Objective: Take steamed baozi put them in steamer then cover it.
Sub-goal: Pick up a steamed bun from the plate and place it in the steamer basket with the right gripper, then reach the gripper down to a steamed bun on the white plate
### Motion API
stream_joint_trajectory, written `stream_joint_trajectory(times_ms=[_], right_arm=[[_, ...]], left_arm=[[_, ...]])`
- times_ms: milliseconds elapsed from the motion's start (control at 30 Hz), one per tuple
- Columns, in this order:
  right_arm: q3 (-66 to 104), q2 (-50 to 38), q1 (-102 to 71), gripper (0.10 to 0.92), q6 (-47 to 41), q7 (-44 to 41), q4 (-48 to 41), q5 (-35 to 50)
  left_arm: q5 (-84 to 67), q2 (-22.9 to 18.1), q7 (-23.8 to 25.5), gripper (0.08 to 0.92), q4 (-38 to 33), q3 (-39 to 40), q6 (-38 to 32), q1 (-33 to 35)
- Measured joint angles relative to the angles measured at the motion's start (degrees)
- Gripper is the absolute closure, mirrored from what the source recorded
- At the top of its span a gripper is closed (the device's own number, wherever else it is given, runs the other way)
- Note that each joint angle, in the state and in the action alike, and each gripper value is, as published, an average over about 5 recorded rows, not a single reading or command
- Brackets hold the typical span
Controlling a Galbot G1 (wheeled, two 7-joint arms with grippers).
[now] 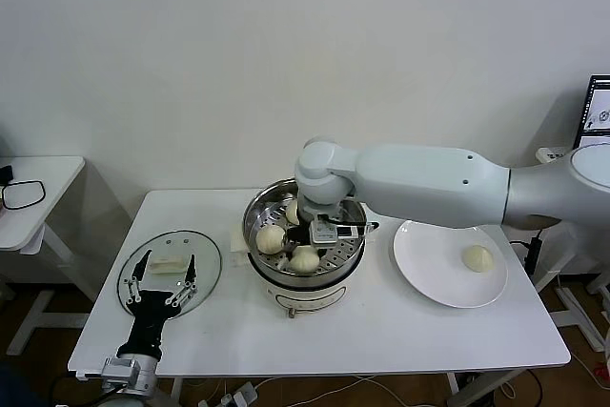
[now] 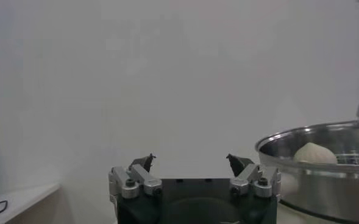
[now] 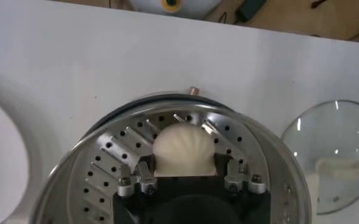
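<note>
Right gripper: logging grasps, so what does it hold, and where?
The right gripper holds a small cream-white dough bun by its opposite sides, inside the shiny steel steamer.

Three cream baozi (image 1: 304,258) on perforated tray in steel steamer (image 1: 255,212); fourth on plate; glass cover (image 1: 212,264) flat on table.

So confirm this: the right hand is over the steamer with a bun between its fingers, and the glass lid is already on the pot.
Not quite. The cover is not on the steamer; the head view shows it lying on the table by the left hand. The rest holds: the right hand is over the steamer with a baozi between its fingers.
</note>
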Motion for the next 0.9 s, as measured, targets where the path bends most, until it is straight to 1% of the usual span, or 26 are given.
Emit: stream_joint_trajectory(times_ms=[67, 233, 300, 500, 667, 900], right_arm=[[0.1, 0.2, -0.2, 0.338, 0.0, 0.0, -0.2, -0.2], [0.4, 0.1, -0.4, 0.228, -0.1, -0.4, -0.3, -0.3], [0.7, -0.1, -0.3, 0.209, -0.2, -0.6, -0.2, -0.1], [2.1, -2.4, 1.4, 0.203, -0.9, -2.2, 0.8, 2.3], [3.5, -7.0, 4.8, 0.203, -2.9, -5.2, 1.9, 6.9], [5.3, -16.4, 7.4, 0.203, -11.0, -10.5, 1.0, 14.4]], left_arm=[[0.0, 0.0, 0.0, 0.177, 0.1, -0.1, 0.0, 0.0], [0.0, 0.0, 0.1, 0.177, 0.3, -0.1, 0.0, -0.1], [0.0, 0.0, 0.1, 0.177, 0.3, 0.0, 0.0, -0.1], [0.0, -0.1, 0.1, 0.177, 0.3, 0.2, 0.0, 0.0], [0.0, -0.1, -0.1, 0.177, 0.0, 0.5, 0.0, 0.1], [0.4, 0.0, -0.3, 0.177, -0.9, 1.6, 0.2, 0.4]])
